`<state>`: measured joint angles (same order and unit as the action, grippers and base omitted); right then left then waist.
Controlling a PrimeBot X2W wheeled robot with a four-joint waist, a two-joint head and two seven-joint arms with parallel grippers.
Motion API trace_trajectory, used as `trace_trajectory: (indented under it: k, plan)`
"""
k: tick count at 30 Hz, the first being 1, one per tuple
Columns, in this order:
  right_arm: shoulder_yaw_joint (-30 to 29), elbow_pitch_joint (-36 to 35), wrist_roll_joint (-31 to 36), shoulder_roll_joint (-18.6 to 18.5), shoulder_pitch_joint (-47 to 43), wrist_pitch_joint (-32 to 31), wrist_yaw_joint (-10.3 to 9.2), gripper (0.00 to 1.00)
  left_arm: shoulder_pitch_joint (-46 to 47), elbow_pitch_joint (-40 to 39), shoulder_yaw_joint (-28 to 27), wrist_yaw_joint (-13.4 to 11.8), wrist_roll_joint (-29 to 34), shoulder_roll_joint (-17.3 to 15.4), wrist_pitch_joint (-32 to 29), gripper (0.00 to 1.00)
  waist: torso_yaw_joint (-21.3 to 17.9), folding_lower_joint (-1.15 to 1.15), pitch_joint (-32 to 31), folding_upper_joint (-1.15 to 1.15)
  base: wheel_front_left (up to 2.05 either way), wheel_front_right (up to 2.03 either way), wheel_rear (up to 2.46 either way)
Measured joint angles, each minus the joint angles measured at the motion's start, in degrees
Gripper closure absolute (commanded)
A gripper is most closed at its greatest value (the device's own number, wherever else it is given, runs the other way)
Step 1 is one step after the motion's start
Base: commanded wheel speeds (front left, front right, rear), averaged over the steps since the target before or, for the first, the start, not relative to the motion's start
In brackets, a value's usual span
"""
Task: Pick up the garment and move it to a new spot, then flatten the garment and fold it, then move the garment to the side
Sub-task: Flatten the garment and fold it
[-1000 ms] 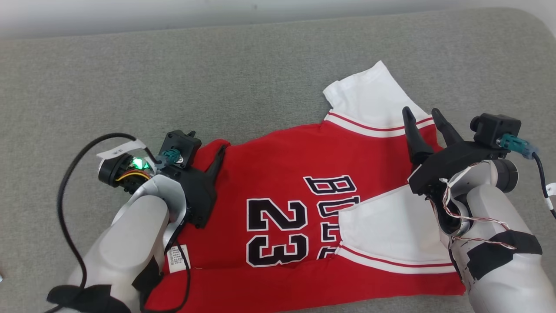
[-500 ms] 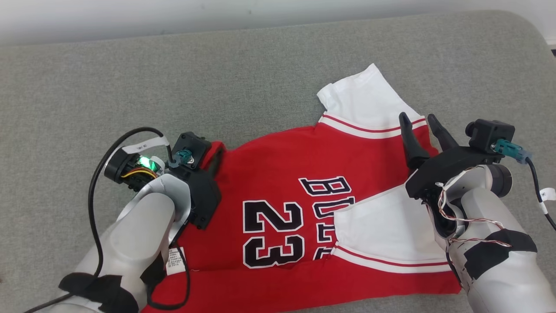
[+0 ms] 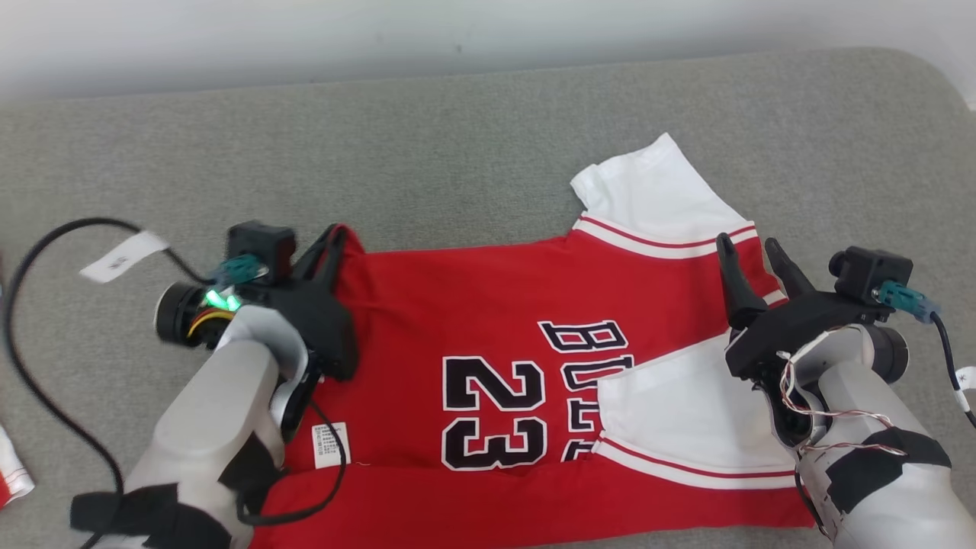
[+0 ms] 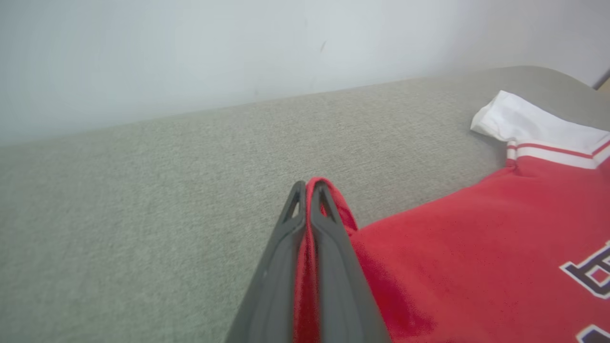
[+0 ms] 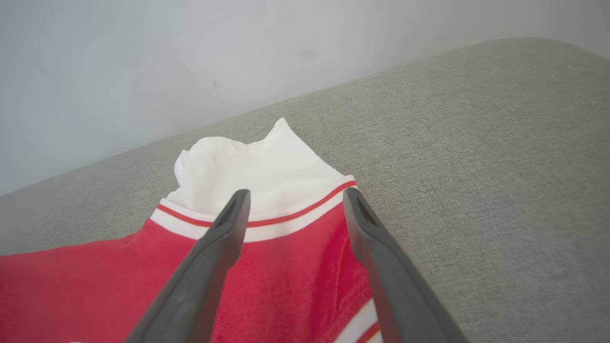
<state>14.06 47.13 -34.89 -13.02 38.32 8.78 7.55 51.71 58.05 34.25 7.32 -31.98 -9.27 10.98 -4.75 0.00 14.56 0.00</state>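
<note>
The red number-23 jersey [image 3: 496, 297] lies spread by the front edge of the grey cushion [image 3: 457, 152]. The left gripper [image 4: 307, 189] has jaws clenched on its far hem corner; the right gripper [image 5: 295, 202] hovers, jaws released, over the far shoulder. Best pinch that shoulder, then draw both ends apart evenly.

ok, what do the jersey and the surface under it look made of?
Jersey: soft knit cloth, probably cotton or polyester, matte; fuzzy nap and soft creases show. Surface: grey woven upholstery fabric, matte; flecked weave and rounded corner suggest padding.
</note>
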Motion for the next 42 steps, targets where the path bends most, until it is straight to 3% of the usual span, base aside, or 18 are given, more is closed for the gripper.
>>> trace_trajectory:
  k: [5, 10, 22, 29, 42]
  plan:
    - [0.54, 0.86, -1.3, -0.65, -1.01, 0.66, 0.0, 0.0, -3.83, -1.52, -2.98, 0.09, -5.73, -0.9, -0.81, 1.0, 1.34, 0.0, -1.06, 0.0, 0.0, 0.0, 0.0]
    - [1.26, 1.36, -1.93, -1.51, -0.98, 0.8, 0.0, 0.0, -6.05, -3.07, -3.23, -0.29, -6.01, -3.55, 0.31, 1.0, 2.27, 0.0, -1.92, -0.01, 0.0, 0.0, 0.0]
    - [3.54, 2.42, -3.18, -2.57, -0.72, 0.18, 0.0, 0.0, -7.13, -4.6, -3.09, -0.25, -8.28, -2.16, -0.51, 1.0, 3.57, -0.01, -3.33, 0.0, 0.0, 0.0, 0.0]
    - [4.58, 6.36, 0.25, -3.44, 9.85, -1.35, 0.0, 0.0, -6.28, -5.71, -1.37, -1.32, -6.33, -1.26, 0.07, 1.0, 4.27, -0.01, -0.91, 0.0, 0.0, 0.0, 0.0]
    - [0.37, 24.28, 6.21, -4.85, 27.75, -3.77, 0.0, 0.0, -0.7, -15.08, 0.3, -3.28, -3.85, 0.36, 1.3, 1.0, 9.03, 0.01, 8.01, 0.0, 0.0, 0.0, 0.0]
